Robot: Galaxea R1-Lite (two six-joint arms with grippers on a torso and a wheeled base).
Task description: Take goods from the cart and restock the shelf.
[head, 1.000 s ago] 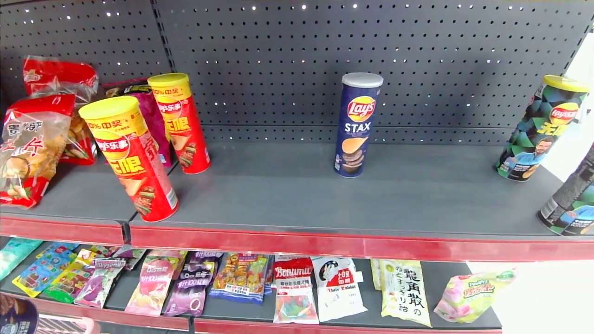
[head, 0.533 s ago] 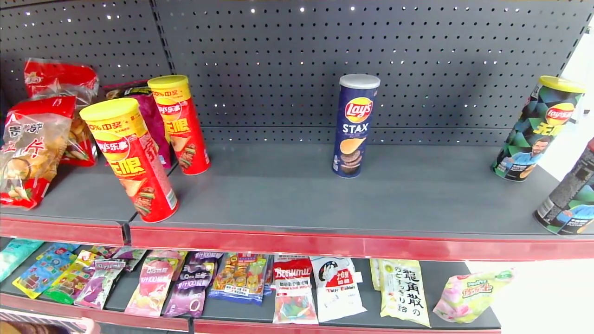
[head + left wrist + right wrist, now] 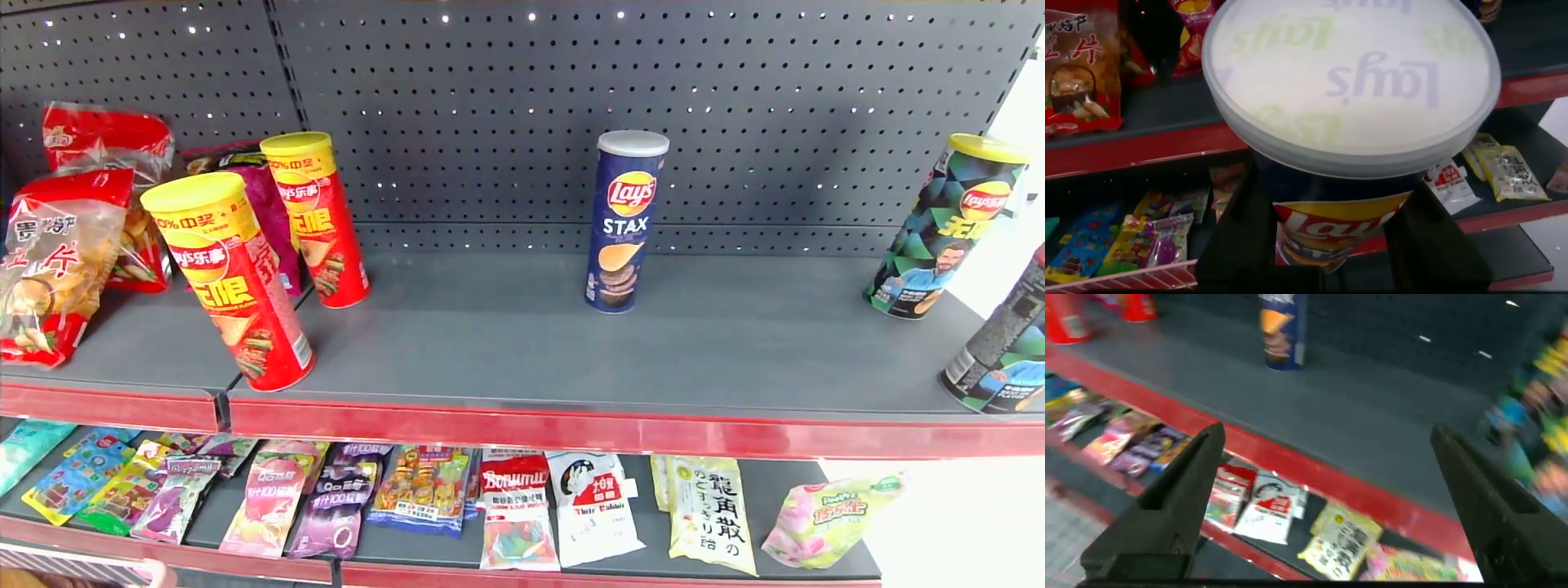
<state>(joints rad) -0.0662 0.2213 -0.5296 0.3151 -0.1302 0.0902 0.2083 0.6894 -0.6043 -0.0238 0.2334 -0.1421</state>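
Note:
My left gripper (image 3: 1339, 245) is shut on a dark blue chip can (image 3: 1351, 73) with a white lid, one dark finger on each side of its body. It holds the can in front of the shelves, below the upper shelf's red edge (image 3: 1143, 147). My right gripper (image 3: 1327, 437) is open with nothing between its fingers, out in front of the red edge (image 3: 1315, 469) of the grey upper shelf (image 3: 506, 343). A matching blue can (image 3: 627, 220) stands upright at the back middle of that shelf and appears as a blue can (image 3: 1282, 331) in the right wrist view.
Two red cans (image 3: 229, 278) (image 3: 314, 216) and snack bags (image 3: 57, 253) fill the shelf's left. Two green-black cans (image 3: 947, 224) (image 3: 996, 343) stand at its right end. Candy packs (image 3: 514, 510) line the lower shelf. The cart's pink rim (image 3: 82, 563) is at bottom left.
A dark blue can seen at the head view's bottom left corner a second ago has left that view. The head camera shifted slightly; the shelf goods have not moved.

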